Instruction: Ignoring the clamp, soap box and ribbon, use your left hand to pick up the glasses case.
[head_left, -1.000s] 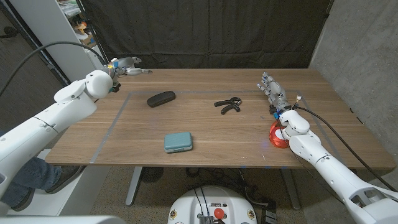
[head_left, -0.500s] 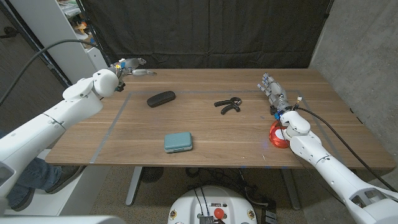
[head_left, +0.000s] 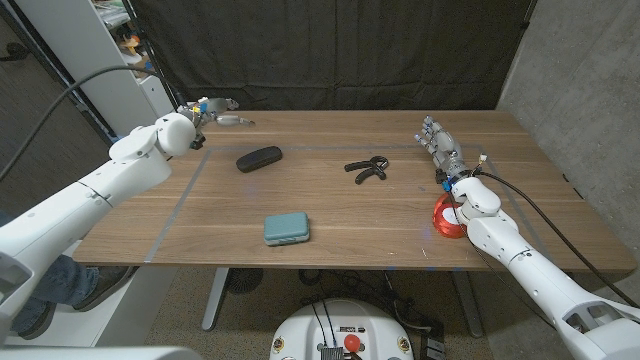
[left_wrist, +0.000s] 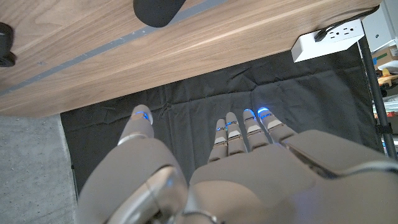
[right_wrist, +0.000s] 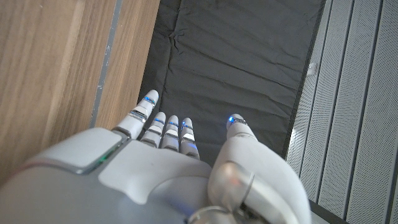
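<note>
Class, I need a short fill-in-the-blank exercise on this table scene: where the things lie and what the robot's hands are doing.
1. The black glasses case lies nearest the robot's ____ hand.
2. The soap box is coloured ____.
3. The red ribbon lies beside the robot's ____ arm.
4. Both hands, left and right, hold ____.

Missing words: left; teal; right; nothing

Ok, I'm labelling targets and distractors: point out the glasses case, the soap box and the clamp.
glasses case (head_left: 259, 158): head view, middle of its black lid.
soap box (head_left: 287, 229): head view, centre of its teal top.
clamp (head_left: 368, 168): head view, where its black handles meet.
</note>
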